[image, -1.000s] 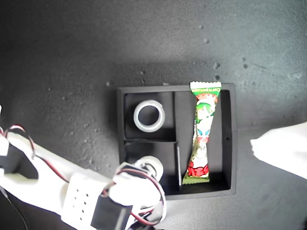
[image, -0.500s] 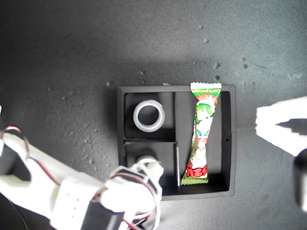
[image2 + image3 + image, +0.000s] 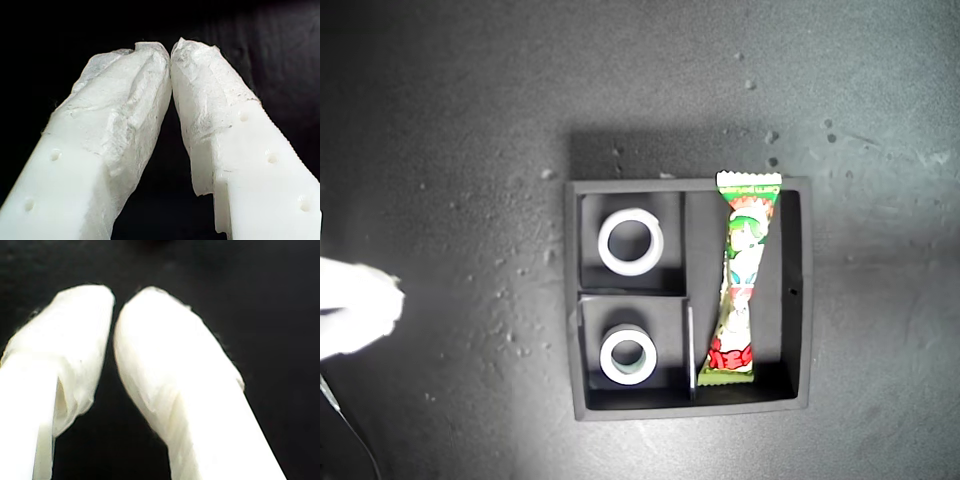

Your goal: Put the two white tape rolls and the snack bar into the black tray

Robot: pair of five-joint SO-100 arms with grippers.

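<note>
Compared with a second before: arm gone from over the lower small compartment of the black tray (image 3: 796,300), white blur at the exterior view's right edge gone too. Only a blurred white arm tip (image 3: 355,305) left at the exterior view's left edge; whether first or second, not clear. Smaller, thicker tape roll (image 3: 628,356) now fully exposed, lying flat in the lower small compartment, apart from any gripper. Larger, flatter tape roll (image 3: 631,242) unchanged in the upper small compartment. Snack bar (image 3: 741,278) unchanged, lengthwise in the long compartment at the exterior view's right, upper crimped end resting on the tray's rim. First gripper (image 3: 170,50) seen with tips pressed together, nothing between them. Second gripper (image 3: 114,307) likewise drawn together at the tips, empty, over dark surface.
</note>
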